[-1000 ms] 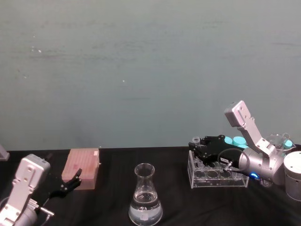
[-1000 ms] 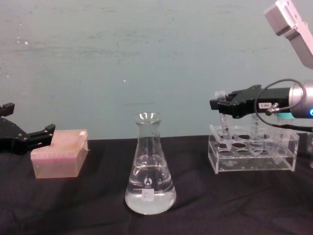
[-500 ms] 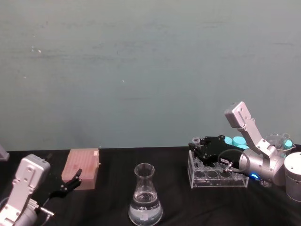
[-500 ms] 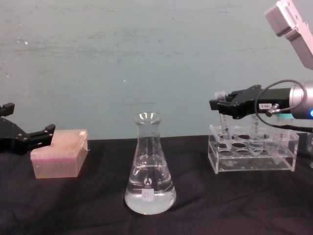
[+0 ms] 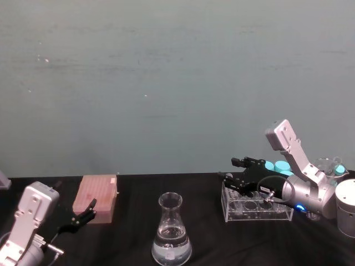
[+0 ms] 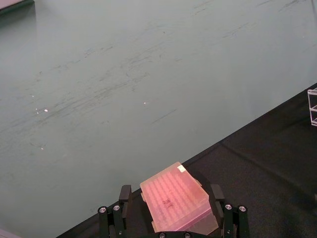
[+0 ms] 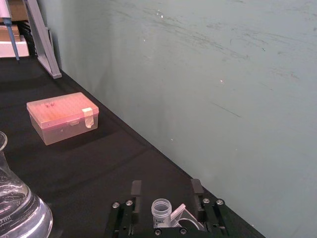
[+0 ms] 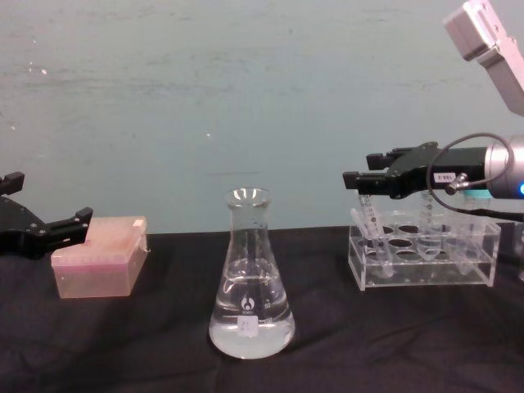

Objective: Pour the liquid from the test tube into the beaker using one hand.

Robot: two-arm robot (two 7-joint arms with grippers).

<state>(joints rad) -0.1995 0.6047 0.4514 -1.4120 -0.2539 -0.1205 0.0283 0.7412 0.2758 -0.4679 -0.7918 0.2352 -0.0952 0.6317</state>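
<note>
A black cloth covers the table (image 8: 123, 344), and a flat blue-green wall (image 8: 246, 98) stands right behind it.

On the left, the left gripper (image 8: 37, 229) hangs low beside a pink box (image 8: 100, 256). Its fingers are spread, and the left wrist view shows the box (image 6: 178, 198) lying past them, in line with the gap.

In the middle stands the beaker (image 8: 250, 274), upright on the cloth, with clear liquid (image 8: 250, 327) in its wide bottom. It is well apart from the box and from the rack.

On the right sits a clear rack (image 8: 424, 258) with round holes. The right gripper (image 8: 360, 180) hovers over the rack's left end. In the chest view its fingers look parted, and the small test tube (image 8: 370, 223) leans in the rack just under them. The right wrist view looks down on the tube's round open top (image 7: 161, 208) between the two spread fingers, which do not press on it.

The head view shows blue-green caps (image 5: 277, 165) behind the rack. The right wrist view shows a metal stand (image 7: 42, 39) far off at the table's end.
</note>
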